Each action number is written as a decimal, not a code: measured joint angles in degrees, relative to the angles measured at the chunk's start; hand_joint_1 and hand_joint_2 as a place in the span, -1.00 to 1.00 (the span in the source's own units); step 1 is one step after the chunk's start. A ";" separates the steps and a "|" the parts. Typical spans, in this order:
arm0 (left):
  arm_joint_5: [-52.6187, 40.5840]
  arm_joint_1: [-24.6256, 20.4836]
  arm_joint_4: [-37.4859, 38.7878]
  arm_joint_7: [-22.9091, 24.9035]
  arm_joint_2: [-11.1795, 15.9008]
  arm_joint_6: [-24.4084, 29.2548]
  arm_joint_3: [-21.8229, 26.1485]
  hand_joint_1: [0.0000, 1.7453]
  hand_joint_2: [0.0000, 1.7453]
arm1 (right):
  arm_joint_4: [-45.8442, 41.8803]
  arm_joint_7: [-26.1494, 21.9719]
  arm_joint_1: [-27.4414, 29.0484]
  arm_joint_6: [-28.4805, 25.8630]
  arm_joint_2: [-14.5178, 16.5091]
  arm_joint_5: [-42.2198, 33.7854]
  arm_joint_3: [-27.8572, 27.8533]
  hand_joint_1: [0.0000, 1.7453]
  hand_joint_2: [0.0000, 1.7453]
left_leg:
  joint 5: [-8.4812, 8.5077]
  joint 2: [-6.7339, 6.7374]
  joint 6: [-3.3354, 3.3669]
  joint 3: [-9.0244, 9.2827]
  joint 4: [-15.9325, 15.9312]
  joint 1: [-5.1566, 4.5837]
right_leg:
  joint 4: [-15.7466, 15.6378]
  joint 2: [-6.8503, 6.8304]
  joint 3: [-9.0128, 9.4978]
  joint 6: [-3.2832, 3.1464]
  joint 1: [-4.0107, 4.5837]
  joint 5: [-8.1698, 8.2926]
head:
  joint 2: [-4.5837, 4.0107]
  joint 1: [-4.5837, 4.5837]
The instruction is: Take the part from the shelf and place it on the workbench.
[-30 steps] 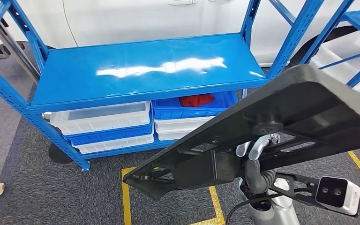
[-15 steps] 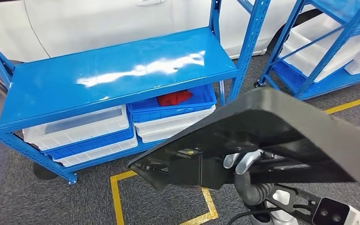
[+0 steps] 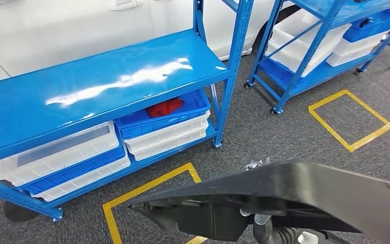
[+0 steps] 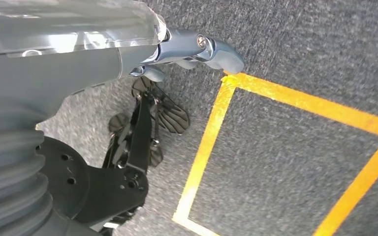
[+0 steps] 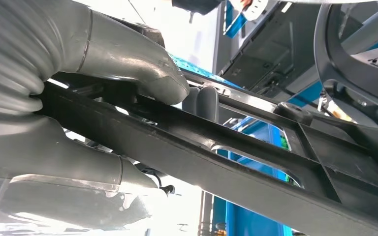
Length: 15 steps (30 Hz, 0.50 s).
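The part [image 3: 304, 195] lies across the lower right of the head view, in front of the shelf [image 3: 96, 84] and above the carpet [image 3: 264, 127]. The right hand [image 5: 128, 88] grips a bar of the part from below. Under the shelf's top board, stacked bins [image 3: 76, 157] sit on the left and a tray [image 3: 183, 109] holding a cloth [image 3: 165, 107] sits on the right. A 2nd rack [image 3: 315, 51] stands to the right. Floor markings [image 3: 350, 119] lie in front of each. The left hand [image 4: 192, 49] hangs over a marking.
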 joint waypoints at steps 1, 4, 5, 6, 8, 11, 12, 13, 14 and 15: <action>0.00 0.04 0.00 0.16 -0.02 -0.02 -0.15 -1.00 1.00 | 0.02 0.00 0.01 0.03 -0.01 -0.08 0.21 1.00 1.00 | -0.01 0.71 -0.01 -0.04 0.02 -0.02 | 2.00 -0.23 -0.84 0.16 -0.16 -0.45 | 0.00 0.00; 0.00 -0.08 0.00 0.84 -0.12 0.18 -0.50 -1.00 1.00 | 0.03 0.00 -0.15 0.55 -0.03 -0.70 0.56 1.00 1.00 | -0.16 2.56 -0.26 0.05 0.18 -0.05 | -4.61 -1.61 3.15 0.17 -0.38 3.59 | 0.00 0.00; 0.00 -0.11 0.00 1.02 -0.14 0.35 -0.55 -1.00 1.00 | 0.04 0.01 -0.38 0.93 -0.02 -0.92 0.62 1.00 1.00 | -0.30 3.06 -0.49 0.11 0.31 -0.19 | -8.59 -2.79 5.32 -0.11 -0.15 4.88 | 0.00 0.00; 0.00 -0.11 0.00 1.16 -0.14 0.57 -0.58 -1.00 1.00 | 0.06 0.01 -0.69 1.36 0.03 -1.08 0.70 1.00 1.00 | -0.42 3.51 -0.76 0.15 0.43 -0.33 | -11.59 -3.65 6.90 -0.54 0.06 5.73 | 0.00 0.00; 0.00 -0.13 0.00 1.20 -0.07 1.05 -0.57 -1.00 1.00 | 0.14 0.01 -1.40 1.97 0.20 -1.11 0.97 1.00 1.00 | -0.59 4.41 -1.40 0.21 0.57 -0.61 | -13.55 -4.06 7.60 -1.39 0.47 5.85 | 0.00 0.00; 0.00 -0.32 -0.01 1.06 0.23 1.51 -0.33 -1.00 1.00 | 0.25 0.02 -2.22 2.08 0.62 -0.67 1.80 1.00 1.00 | -1.46 4.22 -2.45 0.06 1.42 -0.40 | -13.86 -2.38 7.34 -2.47 0.24 6.36 | 0.00 0.00; 0.00 -0.29 -0.01 0.98 0.38 1.60 -0.16 -1.00 1.00 | 0.28 0.02 -2.58 2.04 0.81 -0.46 2.20 1.00 1.00 | -2.76 3.14 -2.73 -0.64 3.17 -0.29 | -14.02 -1.88 7.32 -2.80 0.13 6.57 | 0.00 0.00; -0.01 -0.19 -0.01 0.89 0.54 1.73 0.04 -1.00 1.00 | 0.34 0.02 -2.93 2.02 0.99 -0.21 2.65 1.00 1.00 | -4.62 1.79 -2.95 -1.92 6.13 -0.18 | -14.10 -1.38 7.27 -3.05 0.04 6.73 | 0.00 0.00; -0.01 -0.06 -0.01 0.77 0.64 1.86 0.25 -1.00 1.00 | 0.42 0.01 -3.24 2.02 1.14 0.06 3.09 1.00 1.00 | -6.69 0.75 -3.07 -3.61 9.99 -0.17 | -14.08 -0.80 7.17 -3.20 0.08 6.81 | 0.00 0.00; -0.02 0.06 0.00 0.62 0.73 1.99 0.50 -1.00 1.00 | 0.52 0.02 -3.42 2.02 1.25 0.42 3.53 1.00 1.00 | -8.30 0.20 -3.16 -5.32 13.83 -0.16 | -14.05 -0.18 7.09 -3.29 0.14 6.85 | 0.00 0.00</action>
